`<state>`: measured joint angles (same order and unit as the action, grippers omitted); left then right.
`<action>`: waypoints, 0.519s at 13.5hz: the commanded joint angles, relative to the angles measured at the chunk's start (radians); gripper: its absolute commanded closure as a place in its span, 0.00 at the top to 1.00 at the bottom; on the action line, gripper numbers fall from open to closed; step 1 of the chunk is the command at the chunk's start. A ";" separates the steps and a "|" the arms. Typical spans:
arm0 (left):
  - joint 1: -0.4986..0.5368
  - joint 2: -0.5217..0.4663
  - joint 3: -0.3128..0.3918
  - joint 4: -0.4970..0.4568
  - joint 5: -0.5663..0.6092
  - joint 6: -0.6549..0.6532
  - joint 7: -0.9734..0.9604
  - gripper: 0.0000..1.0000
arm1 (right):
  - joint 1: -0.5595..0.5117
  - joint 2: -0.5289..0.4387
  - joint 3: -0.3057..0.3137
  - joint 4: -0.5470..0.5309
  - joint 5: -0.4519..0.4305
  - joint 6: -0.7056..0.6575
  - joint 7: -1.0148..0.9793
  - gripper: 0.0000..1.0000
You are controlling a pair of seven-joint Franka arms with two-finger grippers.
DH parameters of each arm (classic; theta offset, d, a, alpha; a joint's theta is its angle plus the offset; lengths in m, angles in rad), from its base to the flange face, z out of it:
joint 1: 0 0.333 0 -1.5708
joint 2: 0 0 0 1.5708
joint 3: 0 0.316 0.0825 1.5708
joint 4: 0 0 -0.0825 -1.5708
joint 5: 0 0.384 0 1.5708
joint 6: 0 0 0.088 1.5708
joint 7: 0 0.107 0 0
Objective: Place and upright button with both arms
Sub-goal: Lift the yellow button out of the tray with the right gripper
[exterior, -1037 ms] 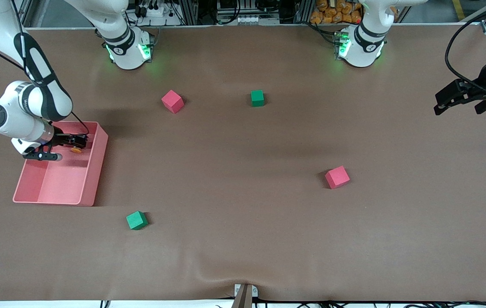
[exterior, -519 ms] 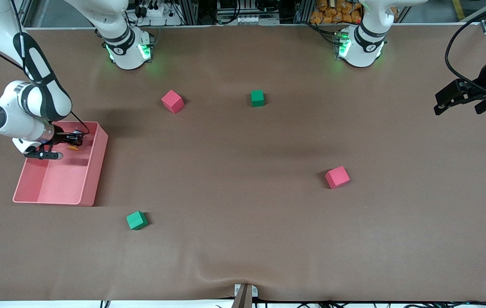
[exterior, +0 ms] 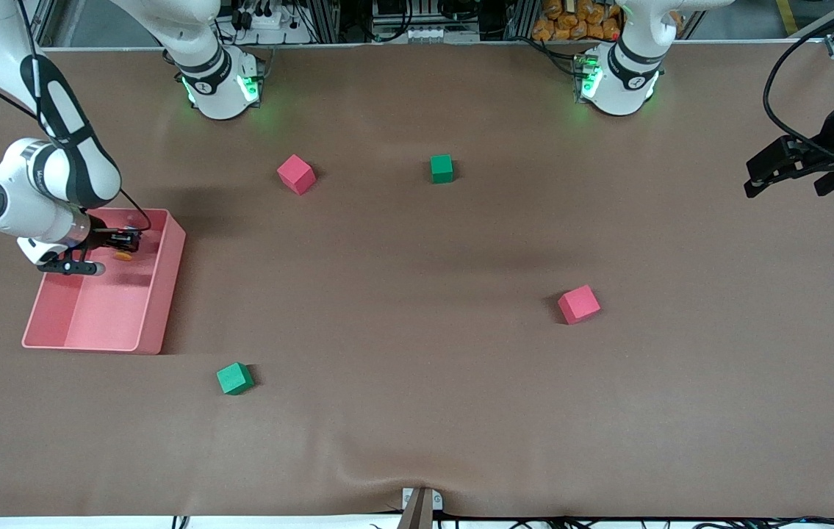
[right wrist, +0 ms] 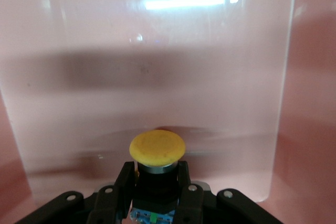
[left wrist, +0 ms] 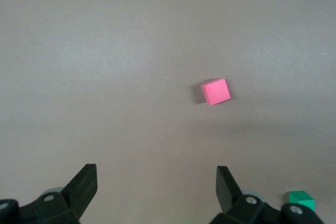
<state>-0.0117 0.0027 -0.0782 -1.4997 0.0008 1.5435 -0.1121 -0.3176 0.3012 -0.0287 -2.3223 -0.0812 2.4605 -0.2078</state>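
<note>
**Button Gripped Inside the Pink Bin**

Brown matting covers the table point(exterior: 417, 411) from edge to edge, and the two green-lit arm bases are seen along its upper edge in the front view. At the right arm's end of the table a pink bin point(exterior: 167, 294) is set. The right gripper point(exterior: 126, 242) is lowered into this bin, and its fingers point(right wrist: 122, 184) are clamped on the black body of the button point(right wrist: 157, 150); the round orange-yellow cap is shown projecting past the fingertips toward the bin's pale pink floor.

The left gripper point(exterior: 780, 173) is held in the air over the left arm's end of the table, where that arm waits. Its jaws are spread wide, and nothing is seen between them.

Four foam cubes are scattered on the matting. One red cube point(exterior: 295, 174) and one green cube point(exterior: 441, 168) lie near the bases. A second red cube point(exterior: 578, 304) lies nearer the front camera, and a second green cube point(exterior: 234, 378) is nearest of all, close to the bin.
</note>
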 commanded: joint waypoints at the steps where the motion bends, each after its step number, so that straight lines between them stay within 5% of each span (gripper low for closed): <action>1: -0.004 0.003 -0.002 0.010 0.010 -0.002 -0.001 1.00 | -0.005 -0.030 0.012 0.087 -0.015 -0.128 -0.009 0.00; 4: -0.004 0.003 -0.002 0.010 0.011 -0.002 -0.001 1.00 | -0.003 -0.020 0.013 0.272 -0.014 -0.366 -0.053 0.00; 7: -0.004 0.003 -0.002 0.010 0.008 -0.002 -0.003 1.00 | 0.040 -0.020 0.013 0.366 -0.014 -0.454 -0.052 0.00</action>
<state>-0.0119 0.0028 -0.0782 -1.4997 0.0008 1.5435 -0.1121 -0.3091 0.2813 -0.0200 -2.0074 -0.0813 2.0565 -0.2570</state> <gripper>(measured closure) 0.000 0.626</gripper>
